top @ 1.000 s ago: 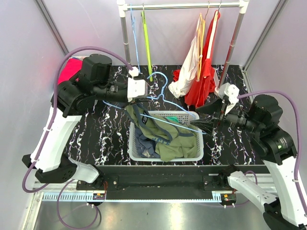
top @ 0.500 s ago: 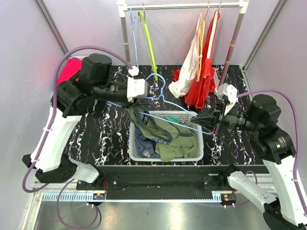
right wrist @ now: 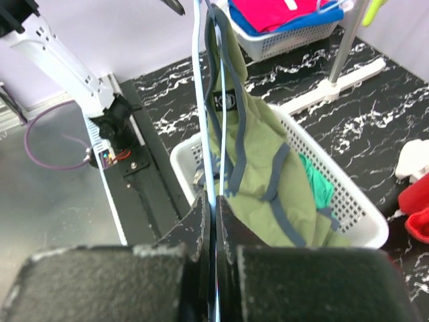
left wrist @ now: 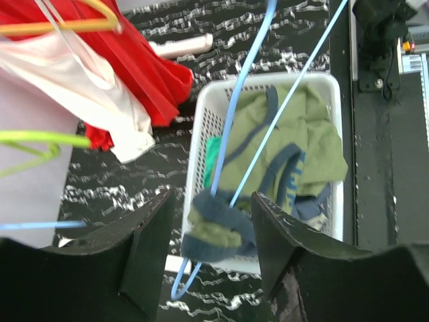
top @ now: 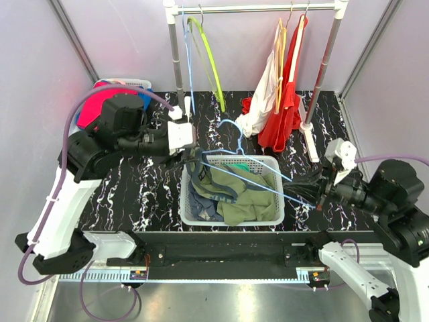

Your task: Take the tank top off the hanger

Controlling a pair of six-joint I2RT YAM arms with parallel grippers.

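The right claw (right wrist: 213, 225) is clamped on the blue hanger (left wrist: 229, 124), while the left claw (left wrist: 214, 201) gapes wide around a bunched strap of the green tank top (top: 234, 191), which trails into the white basket (top: 228, 219).

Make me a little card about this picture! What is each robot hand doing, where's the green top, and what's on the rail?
Left gripper: fingers either side of the bunched tank top; grip unclear
Right gripper: shut on the blue hanger
Tank top: mostly in the basket, one end on the blue hanger
Rail: red and white clothes, a green hanger
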